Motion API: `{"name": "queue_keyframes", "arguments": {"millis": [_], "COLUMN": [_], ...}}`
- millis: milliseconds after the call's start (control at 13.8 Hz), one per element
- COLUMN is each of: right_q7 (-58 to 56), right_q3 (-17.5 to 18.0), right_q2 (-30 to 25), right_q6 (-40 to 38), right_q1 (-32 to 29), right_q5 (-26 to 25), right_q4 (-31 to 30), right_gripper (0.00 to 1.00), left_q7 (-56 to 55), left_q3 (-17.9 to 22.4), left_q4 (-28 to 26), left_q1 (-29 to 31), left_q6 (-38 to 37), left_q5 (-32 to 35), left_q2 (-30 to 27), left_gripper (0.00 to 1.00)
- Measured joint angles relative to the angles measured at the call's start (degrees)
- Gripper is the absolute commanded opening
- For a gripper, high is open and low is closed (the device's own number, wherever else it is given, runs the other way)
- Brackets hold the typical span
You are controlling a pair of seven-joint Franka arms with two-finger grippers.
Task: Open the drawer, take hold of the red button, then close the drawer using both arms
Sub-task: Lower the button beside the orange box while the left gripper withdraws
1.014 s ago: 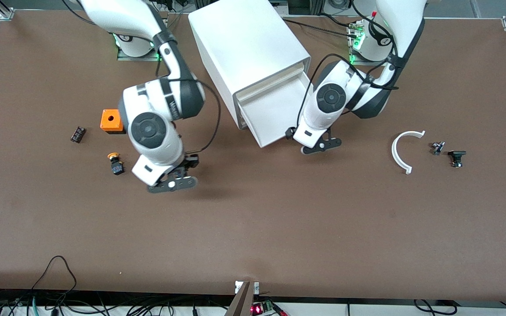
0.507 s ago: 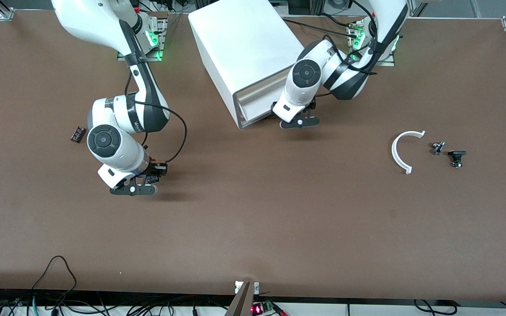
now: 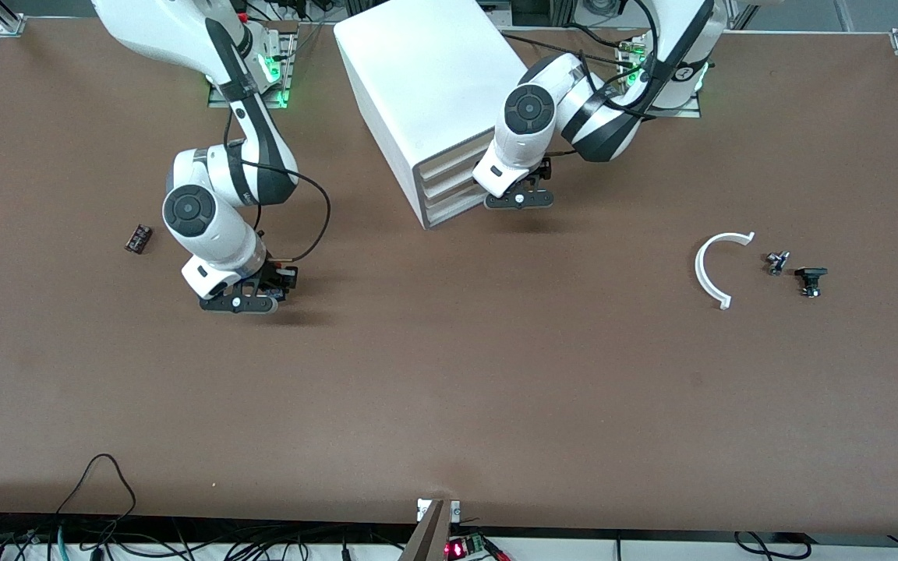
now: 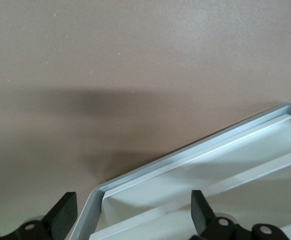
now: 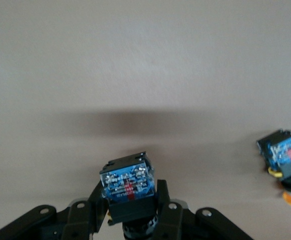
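Cabinet (image 3: pixel 437 109), white arc (image 3: pixel 710 269), small black parts (image 3: pixel 807 279) on table (image 3: pixel 496 374).

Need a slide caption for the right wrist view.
Right gripper shut on the button above the table; orange-capped button lies nearby.

1. The white four-drawer cabinet (image 3: pixel 441 93) stood between the two arm bases, its drawers all shut.
2. The left gripper (image 3: pixel 519 199) hung at the cabinet's front.
3. The right gripper (image 3: pixel 240 302) hung low over the table, toward the right arm's end from the cabinet.
4. A white curved piece (image 3: pixel 712 269) lay toward the left arm's end.
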Motion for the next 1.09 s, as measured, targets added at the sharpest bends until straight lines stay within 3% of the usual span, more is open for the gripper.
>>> {"name": "queue_keyframes", "arguments": {"millis": [290,362,507,797,1087], "right_q7": [0.38,0.77,3.11,7.53,9.23], "right_q3": [0.05,0.08,0.21,0.95,0.80], "right_q2": [-0.69,-0.12,1.04,1.18,-1.74], "right_q6": [10.67,12.25,13.16,11.83,-6.40], "right_q1": [-0.01,-0.01,-0.01,0.04,-0.15], "right_q5": [0.04,0.05,0.10,0.11,0.11], "right_q4": [-8.54,-9.65,-10.22,-8.97,2.42], "right_gripper": [0.23,0.33,1.00,1.00,1.00], "left_q7": [-0.05,-0.05,-0.08,-0.17,0.42], "left_q3": [-0.86,-1.03,-1.33,-1.15,0.53], "left_q4": [-0.21,-0.28,-0.52,0.25,4.35], "left_q1": [0.22,0.50,2.30,8.73,19.09], "left_q6": [0.10,0.09,0.07,1.67,2.52], "left_q5": [0.00,0.00,0.00,-0.01,-0.15], "left_q2": [-0.06,-0.06,-0.11,-2.18,-6.84], "left_gripper": [1.00,1.00,1.00,1.00,1.00]}}
